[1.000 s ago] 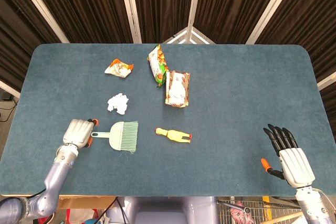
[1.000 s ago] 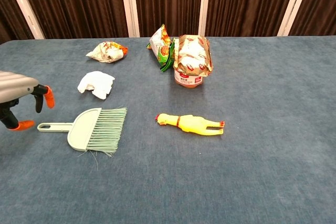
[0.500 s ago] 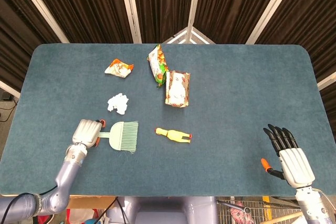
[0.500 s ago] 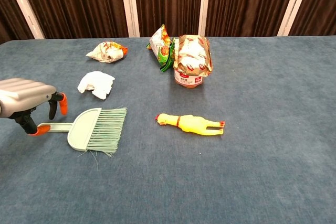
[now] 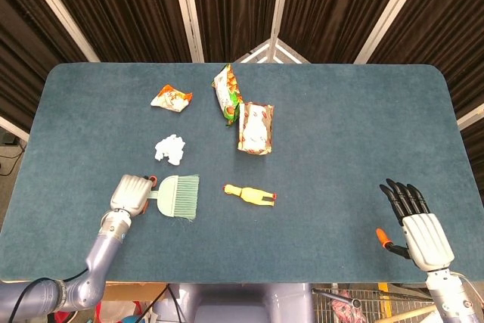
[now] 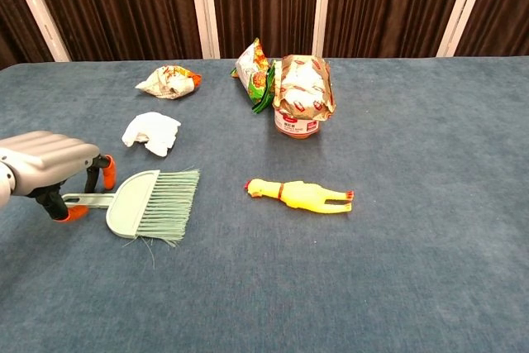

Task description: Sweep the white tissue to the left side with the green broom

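White tissue (image 5: 170,149): crumpled on the blue bench (image 5: 340,134), left of centre, just beyond the broom and apart from it.
Green broom (image 5: 176,194): flat on the bench, bristles fanned toward the right, slim handle (image 6: 87,199) pointing left, straight at the left hand.
Left hand (image 5: 130,193): right over the handle's end, and in the chest view the fingers (image 6: 107,173) curl down on either side of it, orange tips at the bench. Whether they actually clamp the handle I cannot tell.
Right hand (image 5: 414,221): far off at the near right edge of the bench, palm down, dark fingers (image 5: 401,195) stretched out and apart, holding nothing.
Yellow rubber chicken (image 5: 249,195): lying lengthwise just right of the bristles, not touching them.
Snack tub (image 5: 255,128): upright behind the chicken, near the middle of the bench.
Green snack bag (image 5: 226,94): leaning against the tub's left side.
Small crumpled wrapper (image 5: 171,98): white and orange, further back on the left, beyond the tissue.
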`<state>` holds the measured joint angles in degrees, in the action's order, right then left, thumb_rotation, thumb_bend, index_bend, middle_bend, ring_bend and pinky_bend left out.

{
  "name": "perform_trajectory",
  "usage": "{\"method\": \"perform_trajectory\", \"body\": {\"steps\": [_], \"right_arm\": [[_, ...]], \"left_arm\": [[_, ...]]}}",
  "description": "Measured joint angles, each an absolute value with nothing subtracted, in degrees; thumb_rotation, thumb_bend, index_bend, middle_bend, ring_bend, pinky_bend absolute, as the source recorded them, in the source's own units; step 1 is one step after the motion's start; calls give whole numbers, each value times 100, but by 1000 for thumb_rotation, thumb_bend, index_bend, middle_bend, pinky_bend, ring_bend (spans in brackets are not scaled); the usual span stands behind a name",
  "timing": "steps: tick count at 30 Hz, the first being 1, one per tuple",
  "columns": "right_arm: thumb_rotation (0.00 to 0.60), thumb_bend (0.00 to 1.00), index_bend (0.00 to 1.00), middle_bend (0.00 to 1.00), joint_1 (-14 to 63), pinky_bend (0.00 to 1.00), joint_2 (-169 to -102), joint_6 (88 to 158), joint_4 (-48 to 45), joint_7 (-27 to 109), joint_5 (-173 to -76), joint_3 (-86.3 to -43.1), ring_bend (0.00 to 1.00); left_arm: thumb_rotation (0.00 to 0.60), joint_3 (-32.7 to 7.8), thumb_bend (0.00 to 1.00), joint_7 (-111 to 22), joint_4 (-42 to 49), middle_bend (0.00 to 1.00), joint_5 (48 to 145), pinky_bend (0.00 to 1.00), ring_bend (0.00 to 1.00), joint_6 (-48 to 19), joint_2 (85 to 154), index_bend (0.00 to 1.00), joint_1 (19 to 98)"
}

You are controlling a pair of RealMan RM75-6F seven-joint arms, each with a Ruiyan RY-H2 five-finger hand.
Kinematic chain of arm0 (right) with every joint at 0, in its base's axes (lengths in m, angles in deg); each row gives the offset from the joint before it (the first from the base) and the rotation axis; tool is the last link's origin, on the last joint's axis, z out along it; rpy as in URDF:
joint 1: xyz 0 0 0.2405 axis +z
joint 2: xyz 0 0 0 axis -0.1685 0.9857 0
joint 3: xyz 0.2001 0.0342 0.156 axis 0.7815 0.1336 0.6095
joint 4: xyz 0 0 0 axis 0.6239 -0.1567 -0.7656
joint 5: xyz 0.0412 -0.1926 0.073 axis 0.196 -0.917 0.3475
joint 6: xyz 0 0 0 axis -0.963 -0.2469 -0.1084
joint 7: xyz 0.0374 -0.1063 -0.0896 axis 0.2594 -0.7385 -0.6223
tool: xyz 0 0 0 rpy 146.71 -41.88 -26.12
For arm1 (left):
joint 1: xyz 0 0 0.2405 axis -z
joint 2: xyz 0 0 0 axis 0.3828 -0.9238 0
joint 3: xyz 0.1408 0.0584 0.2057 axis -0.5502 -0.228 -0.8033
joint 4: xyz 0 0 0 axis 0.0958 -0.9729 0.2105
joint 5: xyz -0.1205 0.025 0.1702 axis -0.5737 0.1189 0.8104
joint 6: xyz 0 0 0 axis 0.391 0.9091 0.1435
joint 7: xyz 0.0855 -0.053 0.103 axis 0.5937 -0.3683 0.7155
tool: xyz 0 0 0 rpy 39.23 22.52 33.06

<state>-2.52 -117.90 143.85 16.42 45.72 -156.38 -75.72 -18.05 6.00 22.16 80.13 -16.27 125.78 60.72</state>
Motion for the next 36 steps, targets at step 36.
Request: {"method": "perform_trajectory", "body": {"steps": [36], "right_arm": [[600,343,0,0,-260,0,-11797,14422,1649,4584,-15666,-7571,0]], "left_arm": [[600,-1921,712,278,2010,816,8159,947,958,-1590,12628,696,6097]]}}
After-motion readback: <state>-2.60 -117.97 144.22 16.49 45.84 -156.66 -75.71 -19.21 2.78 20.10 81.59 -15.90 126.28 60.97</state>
